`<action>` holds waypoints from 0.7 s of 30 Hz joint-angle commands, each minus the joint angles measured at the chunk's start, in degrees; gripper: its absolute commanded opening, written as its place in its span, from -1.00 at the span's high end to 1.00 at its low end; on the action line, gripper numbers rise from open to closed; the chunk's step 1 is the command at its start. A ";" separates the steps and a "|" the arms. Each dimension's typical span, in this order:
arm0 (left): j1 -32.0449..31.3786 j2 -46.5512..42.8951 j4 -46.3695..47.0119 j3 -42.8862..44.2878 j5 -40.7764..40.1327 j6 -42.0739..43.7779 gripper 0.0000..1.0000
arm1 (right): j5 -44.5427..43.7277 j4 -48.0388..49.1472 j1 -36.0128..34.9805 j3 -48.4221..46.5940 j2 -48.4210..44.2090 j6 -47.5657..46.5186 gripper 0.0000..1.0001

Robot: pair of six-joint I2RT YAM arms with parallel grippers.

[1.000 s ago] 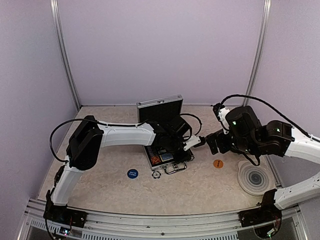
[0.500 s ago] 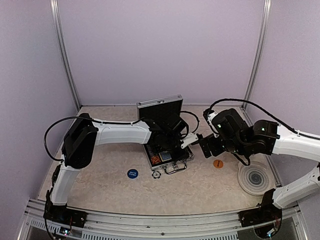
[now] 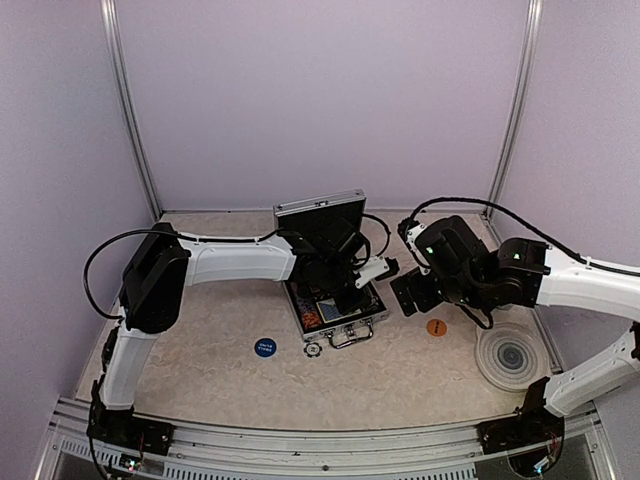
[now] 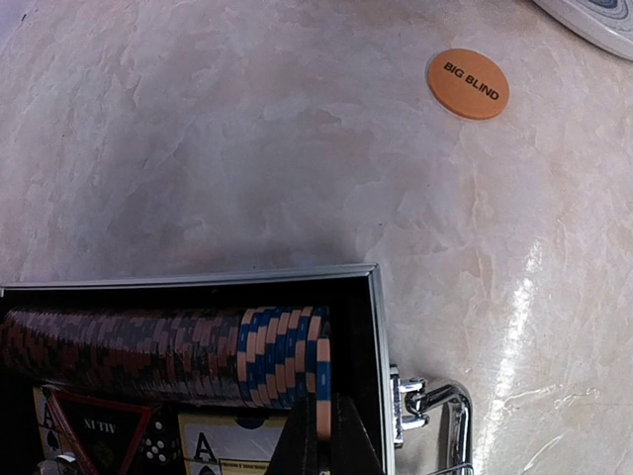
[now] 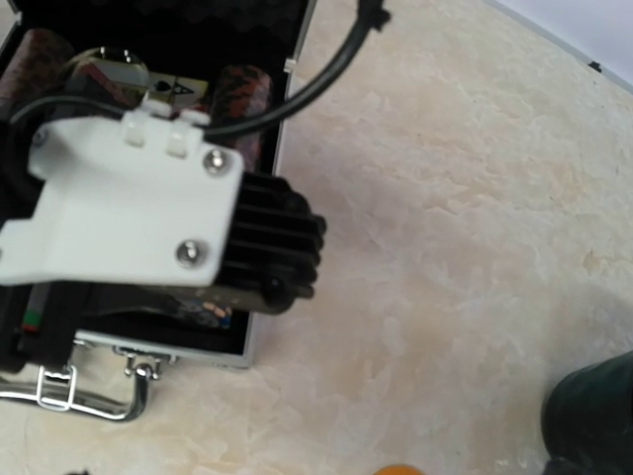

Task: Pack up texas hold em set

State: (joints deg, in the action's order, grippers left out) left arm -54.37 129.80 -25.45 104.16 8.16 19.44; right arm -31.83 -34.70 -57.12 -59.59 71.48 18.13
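The silver case [image 3: 366,321] lies open in the middle of the table with its lid [image 3: 320,213] upright. In the left wrist view a row of red/black chips [image 4: 129,341] ends in blue-and-orange chips [image 4: 282,346] against the case's right wall [image 4: 381,336]. My left gripper [image 4: 322,450] is shut on the last blue-and-orange chip [image 4: 323,391], held on edge at the end of the row. A card deck [image 4: 223,447] and the black triangle [image 4: 94,435] lie below the row. My right gripper [image 3: 405,293] hovers just right of the case; its fingers are open.
An orange "BIG BLIND" button [image 4: 468,84] lies right of the case [image 3: 437,327]. A blue button [image 3: 265,347] and a small ringed piece [image 3: 313,349] lie in front. The grey coaster [image 3: 510,355] is at the right. A dark rounded object [image 5: 593,416] sits near the right wrist.
My right arm has moved left, closer to the case. My left gripper has shifted slightly back over the case's right side.
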 commanded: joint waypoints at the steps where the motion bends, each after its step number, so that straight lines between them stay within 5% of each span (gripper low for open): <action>1: 0.63 -0.44 1.33 0.24 -2.89 0.36 1.00 | 0.59 1.03 0.52 -1.86 0.50 -0.67 -0.98; 5: 0.41 -0.13 1.17 0.49 -3.10 0.30 1.00 | 0.90 1.29 0.52 -1.50 0.63 -0.92 -0.98; 11: -0.14 0.11 1.01 0.96 -4.51 0.19 0.34 | 1.40 1.67 0.52 -0.86 0.76 -1.01 -0.98; 21: -0.05 -2.39 3.24 -0.01 -5.77 -2.66 -0.16 | 3.11 2.52 0.52 0.30 0.70 -1.91 -0.98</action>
State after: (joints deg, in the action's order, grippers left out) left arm -54.50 129.80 -24.60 104.16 3.46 19.00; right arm -29.98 -33.89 -57.12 -59.94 71.83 17.19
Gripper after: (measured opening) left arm 0.548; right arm 0.992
